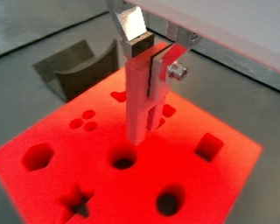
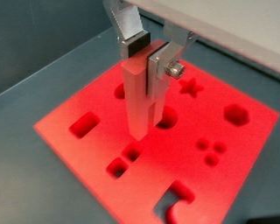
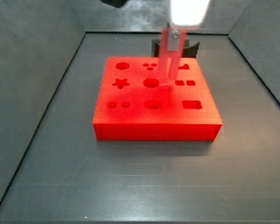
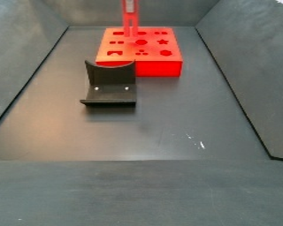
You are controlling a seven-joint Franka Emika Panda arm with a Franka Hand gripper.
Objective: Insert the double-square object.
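My gripper [image 1: 150,58] is shut on the double-square object [image 1: 137,101], a slender red peg, and holds it upright by its upper end. Both wrist views show this; the gripper [image 2: 149,58] and peg [image 2: 139,96] hang over the big flat red block [image 1: 119,192]. The peg's lower end is over the middle of the block [image 2: 254,140], beside a round hole [image 2: 164,121] and short of the double-square hole [image 2: 125,162]. I cannot tell whether it touches the surface. In the side views the peg [image 3: 168,57] [image 4: 130,16] stands over the block [image 3: 154,129] [image 4: 156,64].
A dark grey curved holder [image 4: 109,86] stands on the floor in front of the block in a side view, and shows in a wrist view [image 1: 73,70]. Sloping dark walls [image 4: 26,79] enclose the grey floor [image 4: 168,132].
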